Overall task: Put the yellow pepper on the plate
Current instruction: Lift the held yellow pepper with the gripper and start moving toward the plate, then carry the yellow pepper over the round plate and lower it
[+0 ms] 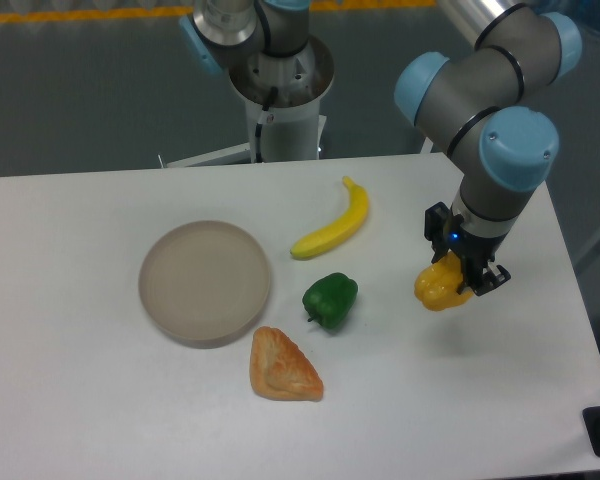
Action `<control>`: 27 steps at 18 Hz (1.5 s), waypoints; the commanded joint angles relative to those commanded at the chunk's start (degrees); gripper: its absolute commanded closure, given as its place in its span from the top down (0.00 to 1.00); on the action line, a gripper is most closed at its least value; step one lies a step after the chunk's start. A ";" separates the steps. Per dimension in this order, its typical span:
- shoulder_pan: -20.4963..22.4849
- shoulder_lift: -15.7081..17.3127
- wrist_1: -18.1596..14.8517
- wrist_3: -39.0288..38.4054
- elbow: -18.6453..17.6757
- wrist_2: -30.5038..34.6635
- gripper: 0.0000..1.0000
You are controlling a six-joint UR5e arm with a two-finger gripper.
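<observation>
Camera view: green pepper, banana and pastry lie on the table between the plate and the gripper, whose jaws clamp the yellow pepper at the right.

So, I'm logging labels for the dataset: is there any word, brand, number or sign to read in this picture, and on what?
None: no readable text on the plate, the yellow pepper, the pincer, the banana, the green pepper or the pastry.
</observation>
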 joint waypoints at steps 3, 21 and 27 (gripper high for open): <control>-0.09 0.00 0.00 -0.09 0.09 0.00 0.22; -19.85 2.19 -3.69 -14.49 -6.14 -0.88 0.22; -26.98 3.07 -3.60 -23.54 -10.71 -3.15 0.22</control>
